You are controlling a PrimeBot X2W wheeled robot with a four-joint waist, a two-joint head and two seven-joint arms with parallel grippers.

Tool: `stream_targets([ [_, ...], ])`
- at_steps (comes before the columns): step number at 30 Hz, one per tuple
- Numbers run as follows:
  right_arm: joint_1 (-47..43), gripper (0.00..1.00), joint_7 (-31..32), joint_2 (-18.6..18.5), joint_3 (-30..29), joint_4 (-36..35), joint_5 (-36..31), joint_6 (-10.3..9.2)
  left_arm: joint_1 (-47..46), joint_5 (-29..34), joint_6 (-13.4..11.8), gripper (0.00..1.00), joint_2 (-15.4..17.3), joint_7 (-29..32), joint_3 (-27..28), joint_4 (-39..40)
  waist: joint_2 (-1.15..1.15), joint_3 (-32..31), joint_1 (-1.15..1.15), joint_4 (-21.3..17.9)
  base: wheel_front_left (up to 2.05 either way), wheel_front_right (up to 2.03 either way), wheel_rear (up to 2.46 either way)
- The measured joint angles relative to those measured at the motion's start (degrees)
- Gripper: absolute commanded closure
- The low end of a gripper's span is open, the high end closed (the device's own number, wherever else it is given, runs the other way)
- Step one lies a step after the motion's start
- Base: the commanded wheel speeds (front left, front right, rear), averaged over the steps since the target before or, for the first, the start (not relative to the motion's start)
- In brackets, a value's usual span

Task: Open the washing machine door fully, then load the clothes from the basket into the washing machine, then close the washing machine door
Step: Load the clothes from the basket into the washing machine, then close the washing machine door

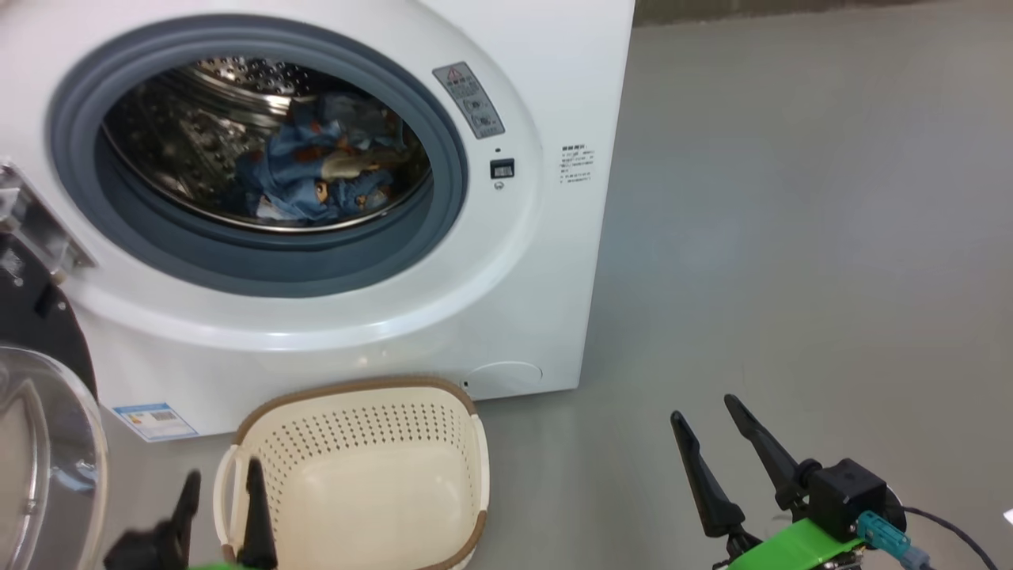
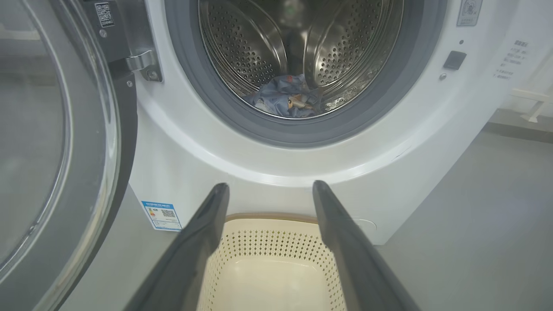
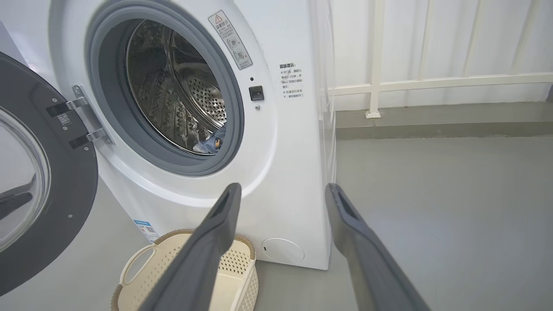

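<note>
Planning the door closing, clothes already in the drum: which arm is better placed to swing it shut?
Left, probably. The washing machine door hangs open on the robot's left, close beside the left gripper, fingers open and empty. The right gripper is beyond the basket, farther away.

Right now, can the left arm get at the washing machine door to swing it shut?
Probably yes. The washing machine door stands open just left of the left gripper, with nothing between them, and the gripper's jaws are open and empty. The basket sits to the other side.
</note>
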State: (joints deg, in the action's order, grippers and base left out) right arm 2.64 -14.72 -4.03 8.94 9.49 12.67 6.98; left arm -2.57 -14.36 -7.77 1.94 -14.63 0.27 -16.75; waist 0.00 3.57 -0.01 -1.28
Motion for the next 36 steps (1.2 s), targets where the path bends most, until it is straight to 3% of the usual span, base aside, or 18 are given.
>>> stream_targets([
  [14, -4.11, 0.00, 0.00, -1.15, -2.14, -0.67, -0.18, 0.00, 12.27, -1.12, -0.08, 0.00, 0.27, 0.00, -0.75, 8.00, 0.00, -3.50, 0.00, 0.23, 0.00, 0.00, 0.00],
  [36, -4.11, 0.00, 0.00, -1.04, -2.27, -0.69, -0.25, 0.00, 13.23, -0.46, -1.12, 0.00, 0.33, 0.00, -1.09, 9.90, 0.00, -3.68, 0.01, -0.32, -0.17, 0.17, 0.00],
])
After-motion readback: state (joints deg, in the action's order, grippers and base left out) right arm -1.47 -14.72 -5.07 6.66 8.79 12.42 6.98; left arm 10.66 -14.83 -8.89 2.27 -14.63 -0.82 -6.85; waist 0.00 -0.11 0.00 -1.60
